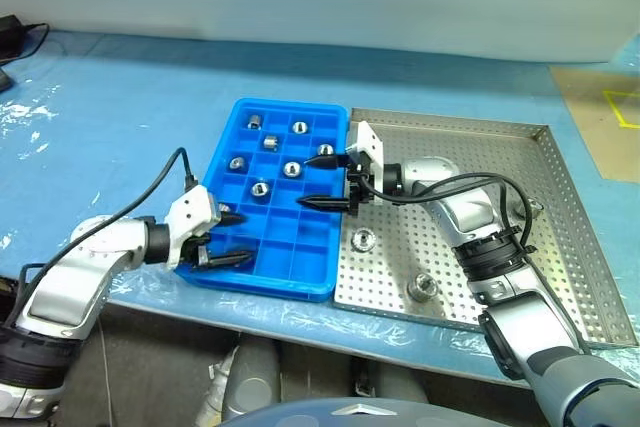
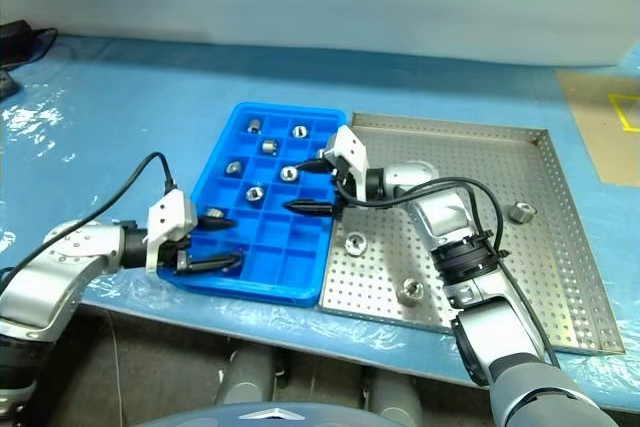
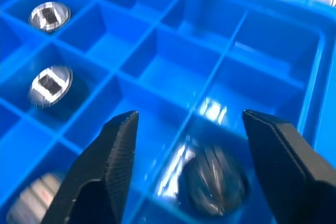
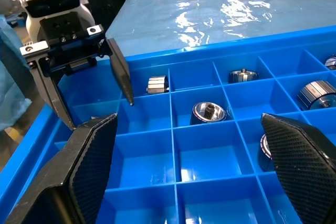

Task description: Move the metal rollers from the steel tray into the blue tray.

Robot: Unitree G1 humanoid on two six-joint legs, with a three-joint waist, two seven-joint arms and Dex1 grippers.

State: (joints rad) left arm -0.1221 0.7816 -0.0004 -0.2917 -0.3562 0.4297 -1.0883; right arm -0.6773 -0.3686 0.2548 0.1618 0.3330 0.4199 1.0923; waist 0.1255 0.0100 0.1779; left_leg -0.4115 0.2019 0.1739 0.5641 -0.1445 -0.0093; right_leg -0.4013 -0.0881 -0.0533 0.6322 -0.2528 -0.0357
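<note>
Hovering over the near-left corner of the blue tray (image 1: 268, 287), the left gripper (image 1: 228, 237) had its two black fingers spread apart with nothing between them, one tip over the tray's compartments and the other down by the near rim. Its wrist view caught a dark roller (image 3: 212, 181) sitting blurred in the compartment right under the gap between the fingers, not gripped. The right gripper (image 1: 325, 182) reached across from the steel tray (image 1: 560, 197) side, pointing toward the robot's left over the blue tray's middle compartments, fingers spread wide and empty. The two grippers faced each other with a couple of empty compartments between them, so not much slack there. The metal rollers (image 1: 291, 169) were mostly in the far half of the blue tray, one per compartment, around six of them, while the near rows were largely bare. The steel tray sat just beside the blue tray's right edge, rims close to touching, and still had rollers on its perforated floor: one (image 1: 362, 240) near its left rim, one (image 1: 421, 287) near the front rim, another (image 2: 519, 212) over to the right of the arm. Most of that tray's floor to the right and far side was open. Both trays rested on a blue plastic-covered table (image 1: 120, 97), with lots of free surface to the left and behind.
</note>
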